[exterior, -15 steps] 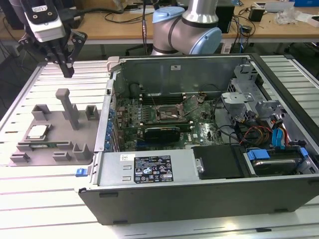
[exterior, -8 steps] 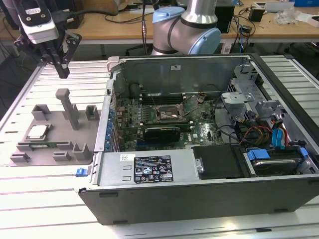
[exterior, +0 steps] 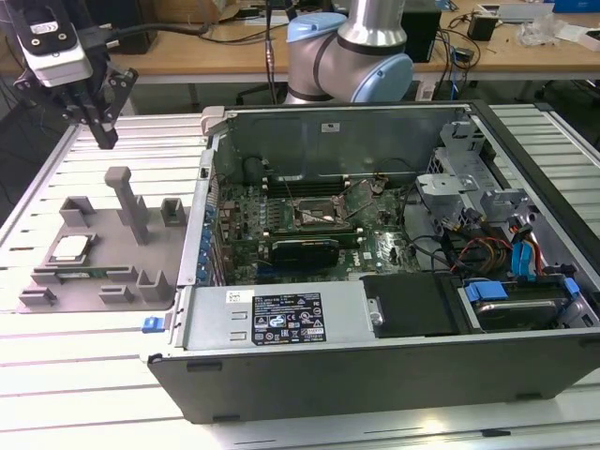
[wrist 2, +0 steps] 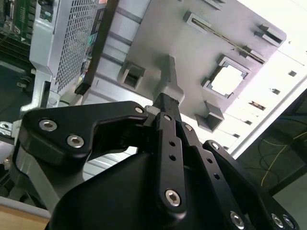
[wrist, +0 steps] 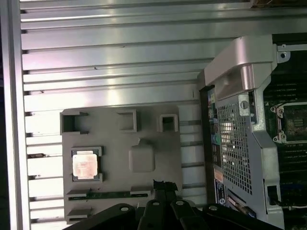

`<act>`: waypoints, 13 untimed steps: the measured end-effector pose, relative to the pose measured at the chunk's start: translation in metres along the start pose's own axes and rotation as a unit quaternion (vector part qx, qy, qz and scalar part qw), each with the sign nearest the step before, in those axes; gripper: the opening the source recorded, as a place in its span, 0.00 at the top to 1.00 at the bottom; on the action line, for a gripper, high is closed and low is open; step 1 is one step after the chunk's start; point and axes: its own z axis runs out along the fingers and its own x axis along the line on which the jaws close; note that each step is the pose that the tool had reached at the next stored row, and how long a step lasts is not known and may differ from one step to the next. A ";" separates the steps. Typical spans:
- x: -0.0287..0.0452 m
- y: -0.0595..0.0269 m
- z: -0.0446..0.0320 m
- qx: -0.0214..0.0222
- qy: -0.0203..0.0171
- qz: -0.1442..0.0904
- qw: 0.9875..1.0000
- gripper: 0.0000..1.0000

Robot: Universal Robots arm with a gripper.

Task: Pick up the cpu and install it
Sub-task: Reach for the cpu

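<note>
Silver cpu point(exterior: 70, 247) | grey tray point(exterior: 112, 255), exterior view's left edge | hand point(exterior: 105, 141) clenched, empty, well apart | step: approach; grasp needs opening

The cpu point(exterior: 70, 248) has a pale silver top with a thin darker rim; in the first wrist view its lid takes a faint pinkish sheen. The parts tray point(exterior: 112, 258) under it is plain matte grey, and the memory stick point(wrist: 108, 195) in its slot is dark green. The pincer point(exterior: 105, 139) is black, with silvery screw heads in the second wrist view. The tabletop point(exterior: 94, 375) is silver aluminium, ribbed in long parallel slats. The computer case point(exterior: 375, 384) is grey steel, and its rear panel point(wrist: 235, 148) is patterned with a fine grid of holes. The motherboard point(exterior: 375, 242) is green. At the exterior view's right, cables point(exterior: 483, 248) run red, orange and blue. The robot arm point(exterior: 370, 23) is silver with pale blue joint caps.
</note>
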 end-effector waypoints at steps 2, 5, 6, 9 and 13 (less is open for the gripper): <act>0.0054 0.0019 0.0021 0.000 0.000 0.000 1.000 0.89; 0.0117 0.0044 0.0050 0.000 0.000 0.000 1.000 0.89; 0.0129 0.0049 0.0057 0.000 0.000 0.000 1.000 0.89; 0.0218 0.0081 0.0103 0.000 0.000 0.000 1.000 0.89; 0.0431 0.0084 0.0186 0.000 0.000 0.000 1.000 0.89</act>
